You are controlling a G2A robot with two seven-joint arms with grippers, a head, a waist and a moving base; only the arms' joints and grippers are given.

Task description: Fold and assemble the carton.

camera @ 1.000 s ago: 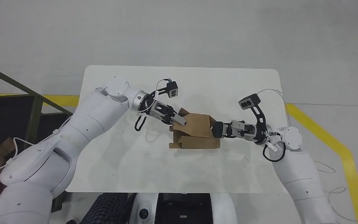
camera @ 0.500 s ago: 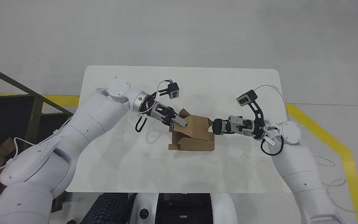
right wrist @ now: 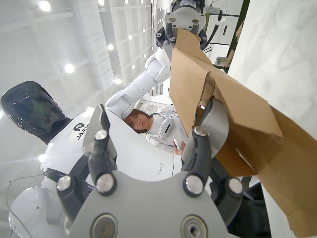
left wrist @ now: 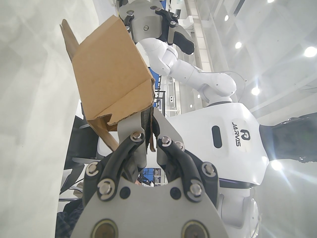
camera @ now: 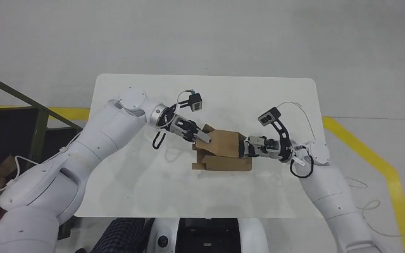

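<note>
Brown cardboard carton [camera: 219, 150] half-formed | left gripper [left wrist: 146, 122] clamped on its edge | right gripper [right wrist: 154, 107] wide open, gripping nothing | risk: its push may buckle the wall.

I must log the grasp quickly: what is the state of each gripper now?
The left gripper is shut on an edge of the carton.
The right gripper is open, with one finger against the carton.

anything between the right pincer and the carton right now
Nothing visible. The right pincer is open and right at one end of the carton, with one finger against the cardboard. The left pincer is shut on a flap at the opposite end.
</note>
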